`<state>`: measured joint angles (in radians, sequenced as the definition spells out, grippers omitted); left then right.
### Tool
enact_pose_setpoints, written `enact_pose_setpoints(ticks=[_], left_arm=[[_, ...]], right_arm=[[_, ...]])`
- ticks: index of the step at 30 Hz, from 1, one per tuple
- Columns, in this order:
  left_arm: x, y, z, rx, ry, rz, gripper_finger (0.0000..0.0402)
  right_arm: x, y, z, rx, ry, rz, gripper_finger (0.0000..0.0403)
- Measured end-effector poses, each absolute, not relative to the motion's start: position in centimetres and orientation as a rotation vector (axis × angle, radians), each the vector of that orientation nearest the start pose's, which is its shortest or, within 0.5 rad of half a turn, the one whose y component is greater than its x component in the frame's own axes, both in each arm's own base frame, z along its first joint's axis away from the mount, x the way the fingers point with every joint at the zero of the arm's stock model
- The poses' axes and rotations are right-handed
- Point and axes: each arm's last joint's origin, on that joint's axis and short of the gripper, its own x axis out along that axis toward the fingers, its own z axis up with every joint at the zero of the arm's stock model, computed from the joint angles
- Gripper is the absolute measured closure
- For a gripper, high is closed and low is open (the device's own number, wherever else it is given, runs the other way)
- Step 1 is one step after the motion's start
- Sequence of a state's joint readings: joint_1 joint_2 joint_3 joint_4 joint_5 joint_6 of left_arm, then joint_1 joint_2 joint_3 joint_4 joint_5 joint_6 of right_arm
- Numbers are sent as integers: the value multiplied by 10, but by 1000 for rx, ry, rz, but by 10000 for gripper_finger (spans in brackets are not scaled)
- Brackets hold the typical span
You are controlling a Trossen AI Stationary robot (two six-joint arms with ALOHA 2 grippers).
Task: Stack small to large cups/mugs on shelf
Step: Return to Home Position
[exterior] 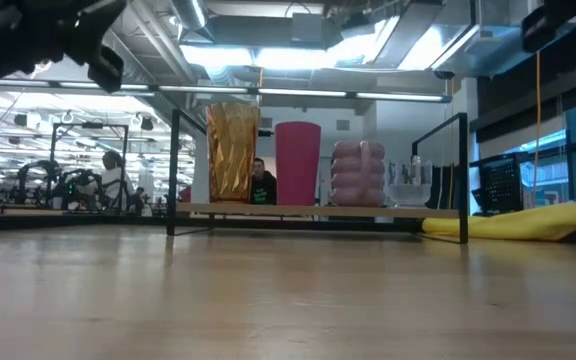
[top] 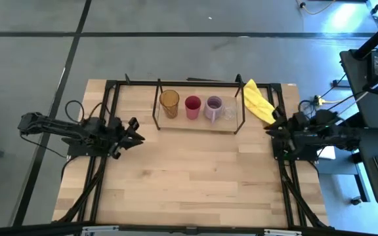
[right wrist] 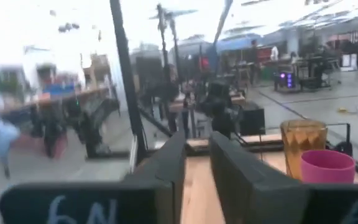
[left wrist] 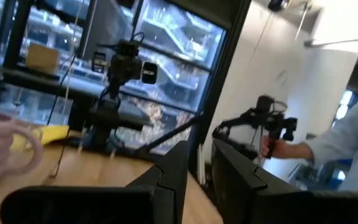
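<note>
My left gripper (top: 135, 130) is at 9 o'clock on the table (top: 189, 177) and my right gripper (top: 271, 128) at 3 o'clock. Each shows only a narrow gap between its fingers and holds nothing. I judge they are still moving, wide apart to leave the middle free. Farther back, at 12 o'clock, stands the shelf (exterior: 298, 210). On its board stand the four vessels in one upright row. From the 3 o'clock end toward 9 o'clock they are the small clear glass (top: 230, 112), the lavender mug (top: 213, 108), the magenta-red cup (top: 193, 107) and the tall amber tumbler (top: 169, 103). That runs small to large, so the sorting looks finished to me. A yellow cloth (top: 258, 101) lies at 1 o'clock, just beside the shelf and near my right gripper, blocking nothing. Beyond the table, a person (exterior: 261, 183) shows behind the cups.
</note>
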<state>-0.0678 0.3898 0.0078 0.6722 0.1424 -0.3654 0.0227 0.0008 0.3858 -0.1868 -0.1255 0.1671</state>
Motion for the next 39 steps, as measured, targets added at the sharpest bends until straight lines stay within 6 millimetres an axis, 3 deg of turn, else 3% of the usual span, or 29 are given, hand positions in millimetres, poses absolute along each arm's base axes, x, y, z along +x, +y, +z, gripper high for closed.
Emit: enact_pose_setpoints(ticks=[5,12,17,26,29,39], left_arm=[[119,-13,180,-301,-79,-260,335],[119,-12,153,-378,189,-154,335],[118,-8,149,-358,208,-11,335],[118,-6,146,-212,235,27,335],[117,-6,143,-208,269,29,335],[117,-6,143,-207,267,28,335]], right_arm=[[71,7,245,-25,-117,192,328],[87,8,205,54,-126,241,328],[95,8,181,107,-149,237,328],[96,3,177,71,-110,184,328],[97,3,171,94,-37,177,328],[97,3,170,96,-29,174,328]])
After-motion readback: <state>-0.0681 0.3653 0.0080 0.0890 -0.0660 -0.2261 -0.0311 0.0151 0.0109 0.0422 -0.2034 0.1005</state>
